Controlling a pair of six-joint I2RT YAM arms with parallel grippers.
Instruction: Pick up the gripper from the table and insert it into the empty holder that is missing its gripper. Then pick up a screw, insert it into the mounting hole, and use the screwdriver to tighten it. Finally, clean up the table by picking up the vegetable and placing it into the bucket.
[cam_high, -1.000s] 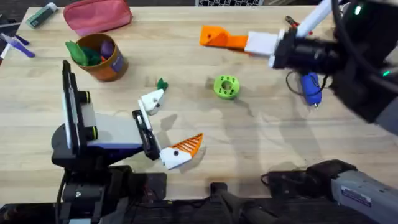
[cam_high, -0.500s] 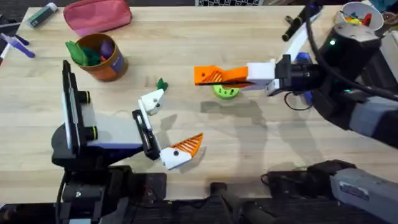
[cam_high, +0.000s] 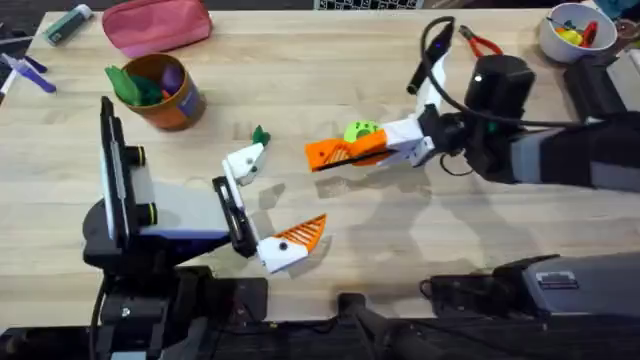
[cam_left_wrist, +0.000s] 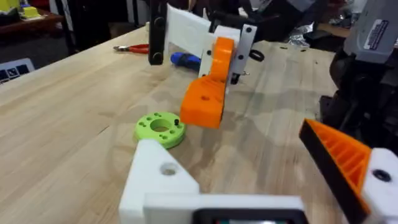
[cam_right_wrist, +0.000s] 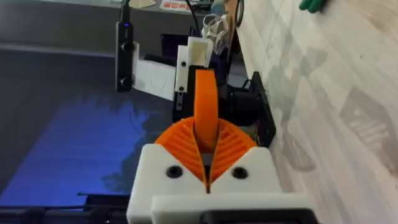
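Currently in hand: the first step, bringing the gripper (cam_high: 318, 157) to the empty holder (cam_high: 245, 160); the part is not yet seated.
Right gripper (cam_high: 362, 150): clenched on the orange gripper part, which stands pinched between its ribbed pads (cam_right_wrist: 180, 146) in the right wrist view.
Right arm pose: reaching across the middle from the right, wrist roughly level, the held part pointing toward the left arm, above the table by the green disc (cam_high: 362, 131).
Left gripper (cam_high: 272, 198): spread wide and grasping nothing; one finger bears an orange tip (cam_high: 300, 236), the other is the bare white holder.
Left arm pose: low near its base, fingers pointing toward the table's middle.
Gap: part and holder are near but apart.
Next move calls for: I judge, lining the part's end up with the holder's socket and pushing it straight in.
Left to do: screw and screwdriver (cam_left_wrist: 186, 60); the vegetable (cam_high: 260, 134) lies on the table, apart from the bucket (cam_high: 178, 103).
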